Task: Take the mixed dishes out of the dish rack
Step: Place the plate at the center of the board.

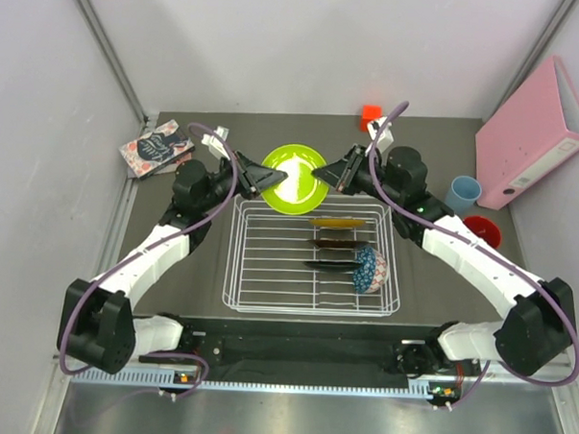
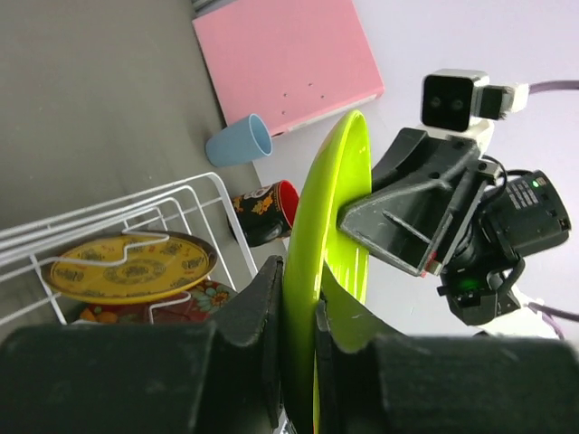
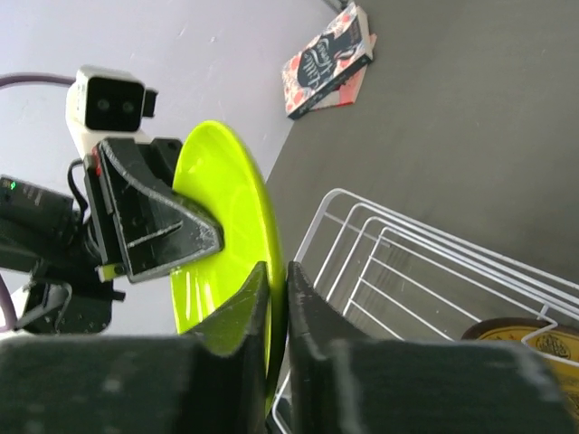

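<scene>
Over the far rim of the rack (image 1: 229, 262), the green plate (image 1: 296, 188) hangs pinched at opposite edges, the left gripper (image 1: 275, 179) clenched on one and the right gripper (image 1: 320, 172) on the other, while the yellow plate (image 1: 337, 222) and bowl (image 1: 371, 269) stand in the rack and the cup (image 1: 463, 192) and mug (image 1: 481, 230) sit beside it.

Book (image 1: 156, 148) cover txt illegible.

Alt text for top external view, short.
The left pincer and right pincer grip a lime plate by opposite edges, beyond the far side of the rack. A yellow plate, reddish plate, black plate and blue bowl stand in the rack; a cup and mug sit outside it, right.
</scene>
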`<state>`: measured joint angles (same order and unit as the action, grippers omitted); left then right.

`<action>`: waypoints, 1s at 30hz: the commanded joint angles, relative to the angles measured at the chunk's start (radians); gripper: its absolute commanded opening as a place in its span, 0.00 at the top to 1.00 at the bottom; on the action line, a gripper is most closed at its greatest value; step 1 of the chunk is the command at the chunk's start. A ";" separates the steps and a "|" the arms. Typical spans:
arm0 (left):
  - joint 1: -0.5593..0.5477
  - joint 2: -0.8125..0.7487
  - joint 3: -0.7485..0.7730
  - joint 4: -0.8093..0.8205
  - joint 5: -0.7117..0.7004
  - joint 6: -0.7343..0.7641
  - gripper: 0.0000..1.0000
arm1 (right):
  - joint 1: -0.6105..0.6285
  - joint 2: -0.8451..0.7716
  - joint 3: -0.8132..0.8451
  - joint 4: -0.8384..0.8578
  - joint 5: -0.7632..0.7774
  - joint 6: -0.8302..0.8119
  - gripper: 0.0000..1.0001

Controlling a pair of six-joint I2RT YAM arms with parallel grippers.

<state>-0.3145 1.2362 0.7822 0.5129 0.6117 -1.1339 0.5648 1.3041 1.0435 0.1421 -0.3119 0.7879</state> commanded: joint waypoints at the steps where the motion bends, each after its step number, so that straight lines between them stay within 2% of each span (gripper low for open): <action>1: -0.001 -0.072 0.017 -0.097 -0.071 0.015 1.00 | -0.003 -0.049 0.023 0.021 0.075 -0.085 0.48; 3: 0.005 -0.107 0.032 -0.187 -0.136 0.055 1.00 | -0.002 -0.075 0.018 -0.031 0.121 -0.105 0.20; 4: 0.011 -0.121 0.035 -0.209 -0.185 0.068 1.00 | -0.002 -0.086 0.015 -0.051 0.164 -0.114 0.01; 11: 0.155 -0.176 0.109 -0.486 -0.355 0.118 1.00 | -0.002 -0.196 -0.030 -0.136 0.267 -0.180 0.00; 14: 0.256 -0.178 0.083 -0.537 -0.401 0.117 1.00 | -0.003 -0.232 -0.051 -0.157 0.266 -0.202 0.00; 18: 0.383 -0.129 0.068 -0.521 -0.402 0.103 1.00 | -0.003 -0.281 -0.086 -0.184 0.258 -0.239 0.00; 24: 0.515 0.008 0.055 -0.435 -0.354 0.112 1.00 | -0.003 -0.351 -0.174 -0.150 0.205 -0.245 0.00; 30: 0.538 0.227 0.068 -0.372 -0.250 0.138 1.00 | -0.003 -0.393 -0.230 -0.125 0.203 -0.242 0.00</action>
<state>0.2180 1.3586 0.8429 0.0471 0.2707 -1.0225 0.5663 0.9432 0.8268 -0.0368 -0.0967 0.5652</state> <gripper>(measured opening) 0.169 0.996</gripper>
